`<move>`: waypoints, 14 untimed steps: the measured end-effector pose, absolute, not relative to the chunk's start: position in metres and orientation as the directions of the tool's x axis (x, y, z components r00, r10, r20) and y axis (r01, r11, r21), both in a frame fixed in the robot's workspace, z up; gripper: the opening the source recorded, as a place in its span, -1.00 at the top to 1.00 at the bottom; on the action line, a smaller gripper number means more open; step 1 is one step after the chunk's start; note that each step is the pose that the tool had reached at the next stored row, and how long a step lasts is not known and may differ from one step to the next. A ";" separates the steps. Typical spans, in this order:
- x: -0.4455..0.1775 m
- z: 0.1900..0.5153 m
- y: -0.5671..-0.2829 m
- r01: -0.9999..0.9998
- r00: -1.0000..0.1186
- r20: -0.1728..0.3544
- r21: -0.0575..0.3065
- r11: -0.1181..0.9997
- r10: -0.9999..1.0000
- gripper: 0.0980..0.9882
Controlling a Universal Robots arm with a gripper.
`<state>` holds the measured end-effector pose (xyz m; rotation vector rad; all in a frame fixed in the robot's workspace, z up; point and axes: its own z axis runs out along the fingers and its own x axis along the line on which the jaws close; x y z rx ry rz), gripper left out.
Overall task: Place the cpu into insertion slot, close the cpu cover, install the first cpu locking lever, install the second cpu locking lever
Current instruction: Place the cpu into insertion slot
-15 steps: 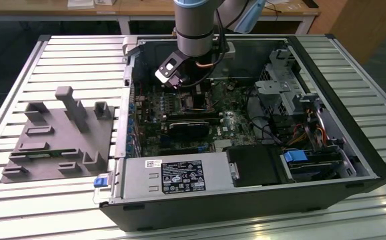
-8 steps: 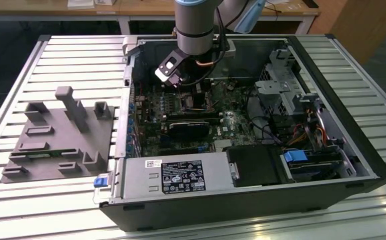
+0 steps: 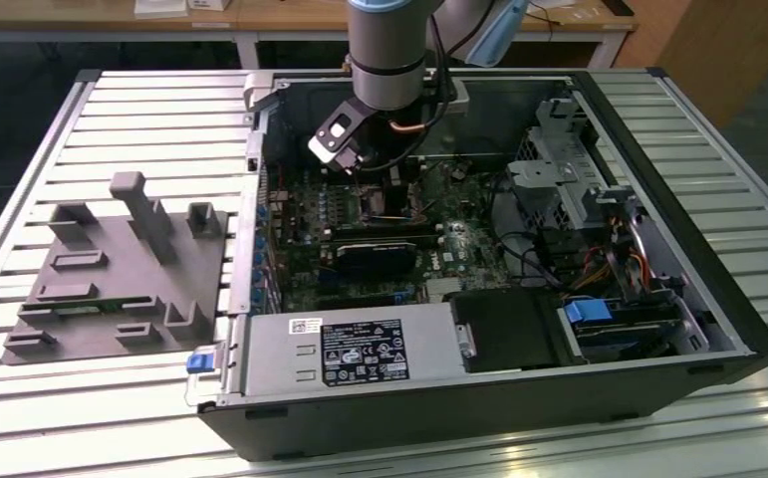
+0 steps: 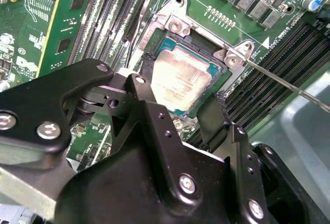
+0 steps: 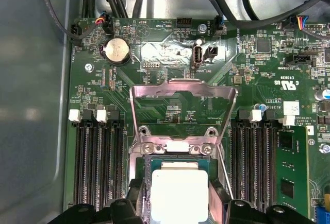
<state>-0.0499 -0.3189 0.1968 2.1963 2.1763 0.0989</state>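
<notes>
Second wrist view looks down past the gripper [image 4: 180, 101] at the cpu [image 4: 180, 77], which lies directly beneath it and between its two sides. No sideways offset shows between them. The chip is square with no long axis, and two of its opposite edges face the gripper's two sides. The gripper is open and does not have hold of the cpu but merely straddles it. The cpu appears to sit level inside the insertion slot [image 4: 202, 39], with a narrow teal border of its board showing round the metal top. That top is dull silver-grey, smeared and unevenly shiny, as if carrying old paste residue. In the first wrist view the cpu cover [image 5: 183, 85], a thin silvery frame with a square window, stands raised on its hinge just beyond the gripper, clear of the chip. A thin locking lever [image 4: 289, 85] juts out to one side of the gripper, unlatched. I judge the placing step to be at or near its end, with the cover not yet closed.
</notes>
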 end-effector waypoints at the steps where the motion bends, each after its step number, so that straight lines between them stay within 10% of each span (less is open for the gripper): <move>1: -0.050 0.197 -0.319 0.997 0.009 0.014 0.079 -0.010 1.000 -0.16; 14: -0.050 0.202 -0.319 0.997 0.009 0.018 0.079 -0.010 1.000 -0.16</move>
